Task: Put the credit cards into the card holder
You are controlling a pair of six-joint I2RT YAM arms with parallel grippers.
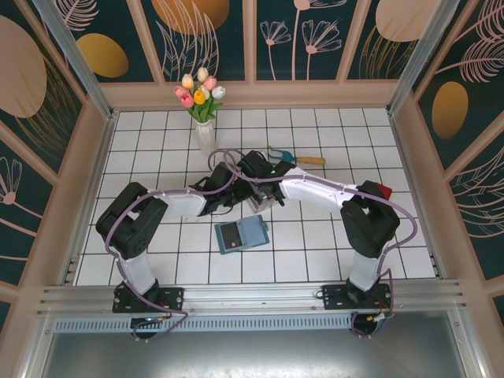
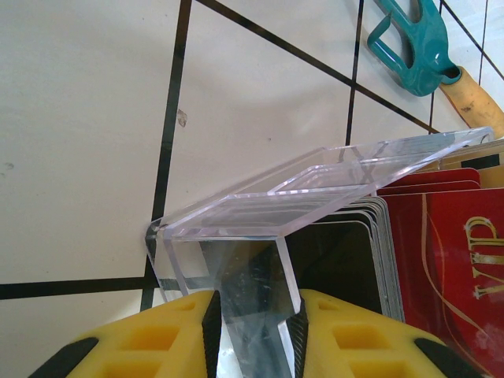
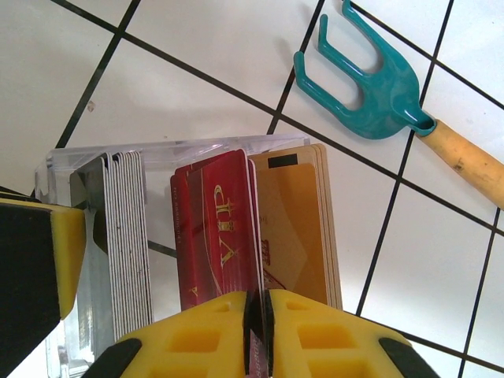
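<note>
Where the arms are bolted: the near edge of the table (image 1: pixel 157 264), at 6 o'clock in the top view. Both arms reach inward and meet over the middle tiles.
Card holder (image 1: pixel 242 235): a teal wallet lying flat on the tiles between the two arms. It sits at 6 o'clock of the meeting point, apart from both end effectors, and nothing grips it.
Left end effector (image 2: pixel 253 335): narrow, its yellow fingers clamped on the end wall of the clear tray (image 2: pixel 315 189).
Clear tray: stands on the tiles at the table's centre, with cards on edge inside it.
Credit cards (image 2: pixel 441 260): most in the tray, a dark one in the teal wallet. In the right wrist view the grey stack (image 3: pixel 126 228) is at 9 o'clock, the red card (image 3: pixel 220 236) with gold lettering is in the middle, and the gold stack (image 3: pixel 299 228) is at 3 o'clock.
Right end effector (image 3: pixel 257 335): almost closed, around but not yet pinching the near edge of the red card. The card's far end is down among the others.
Garden rake (image 1: pixel 295 157): teal head and wooden handle, lying on the tiles at 1 o'clock of the tray — near it, not touching.
Vase of tulips (image 1: pixel 203 118): upright at 11 o'clock, close to the back wall.
</note>
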